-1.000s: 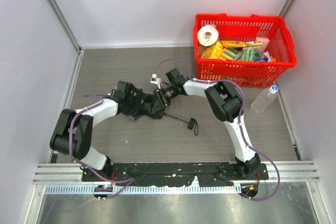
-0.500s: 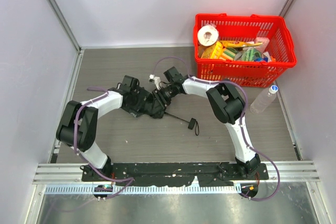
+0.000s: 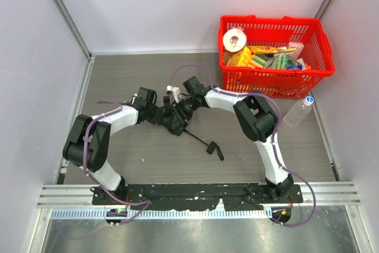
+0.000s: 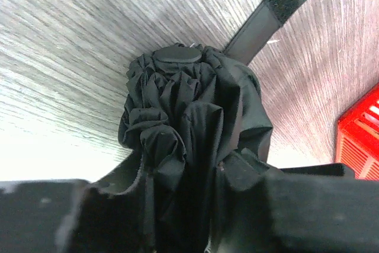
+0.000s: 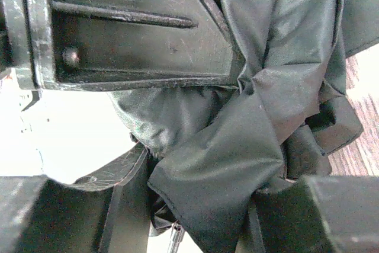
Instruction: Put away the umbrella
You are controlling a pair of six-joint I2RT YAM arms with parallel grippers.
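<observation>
left gripper (image 4: 183,205): clamped on umbrella (image 4: 189,117) | right gripper (image 5: 195,211): clamped on umbrella

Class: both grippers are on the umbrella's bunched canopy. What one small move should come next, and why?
Probably the right gripper should let go and reach for the strap while the left gripper holds the umbrella. Both clamp the bunched fabric, yet the strap lies unfastened and the shaft is extended to the handle, so the bundle isn't secured.
</observation>
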